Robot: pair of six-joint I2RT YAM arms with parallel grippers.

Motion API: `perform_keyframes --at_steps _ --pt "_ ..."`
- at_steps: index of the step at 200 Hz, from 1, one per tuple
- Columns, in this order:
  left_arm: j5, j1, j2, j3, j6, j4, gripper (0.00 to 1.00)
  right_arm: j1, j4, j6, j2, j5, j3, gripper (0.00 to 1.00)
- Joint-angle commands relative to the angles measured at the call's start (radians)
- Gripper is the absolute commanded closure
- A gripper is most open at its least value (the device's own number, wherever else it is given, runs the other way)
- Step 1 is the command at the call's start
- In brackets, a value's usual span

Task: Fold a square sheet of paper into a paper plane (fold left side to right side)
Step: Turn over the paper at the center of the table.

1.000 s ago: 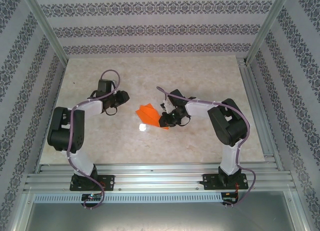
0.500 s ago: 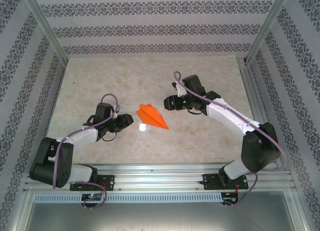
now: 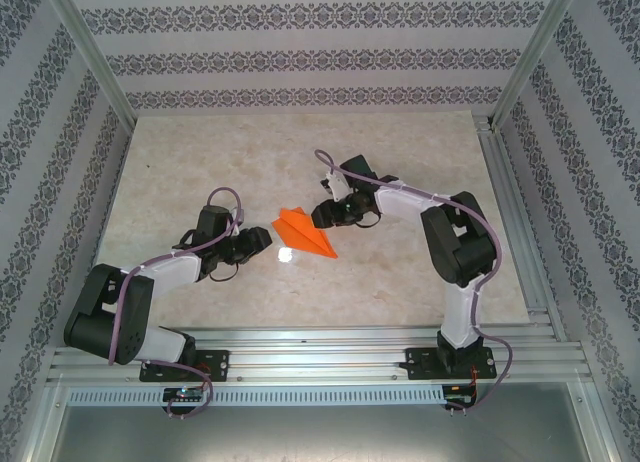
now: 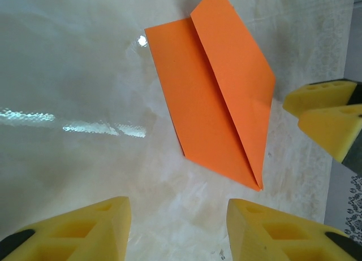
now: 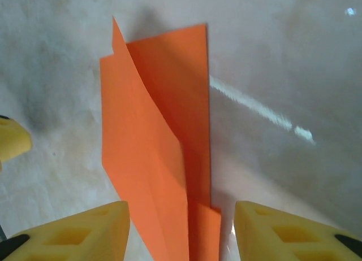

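centre of frame: folded orange paper plane (image 3: 305, 234) lies on the tabletop (image 3: 200, 152); left hand (image 3: 264, 240) and right hand (image 3: 319, 218) flank it closely, each with fingers apart.

Orange paper plane (image 3: 305, 234) on marbled table (image 3: 200, 152)

You have the plane (image 3: 305, 234) lying on the table (image 3: 420, 152), about mid-table, between the two grippers. Your left gripper (image 3: 262, 240) sits just left of it, clear of it, with its fingers pointing toward it. Your right gripper (image 3: 322, 215) is at the plane's far right edge, over its border. A small spot (image 3: 285, 254) lies on the table just beside the plane's near left side, between the plane and the left gripper. From the right wrist, the plane (image 5: 158, 153) runs in between that gripper's fingers (image 5: 96, 230).
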Motion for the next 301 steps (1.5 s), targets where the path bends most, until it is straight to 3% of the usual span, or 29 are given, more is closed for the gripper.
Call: perform_keyframes --at_steps 1,76,122,142,190,228,301 --pt "0.006 -0.009 0.001 0.025 0.007 0.028 0.51 0.007 0.013 -0.038 0.054 -0.088 0.075 0.52" --pt "0.002 -0.009 -0.005 0.042 0.028 -0.002 0.51 0.033 -0.017 -0.038 0.129 -0.079 0.112 0.58" --pt "0.038 -0.012 0.0 0.05 0.02 0.027 0.51 0.027 -0.028 -0.031 0.062 -0.119 0.093 0.95" --pt "0.08 -0.018 -0.004 0.059 -0.007 0.082 0.49 0.019 0.005 0.003 -0.048 -0.125 0.036 1.0" --pt "0.151 -0.031 -0.04 0.096 -0.144 0.295 0.47 -0.002 0.103 0.113 -0.338 -0.147 -0.127 1.0" --pt "0.157 -0.078 -0.076 0.156 -0.221 0.426 0.45 -0.008 0.085 0.141 -0.423 -0.126 -0.154 1.0" --pt "0.096 -0.133 -0.102 0.208 -0.206 0.353 0.4 0.009 0.13 0.2 -0.475 -0.149 -0.168 1.0"
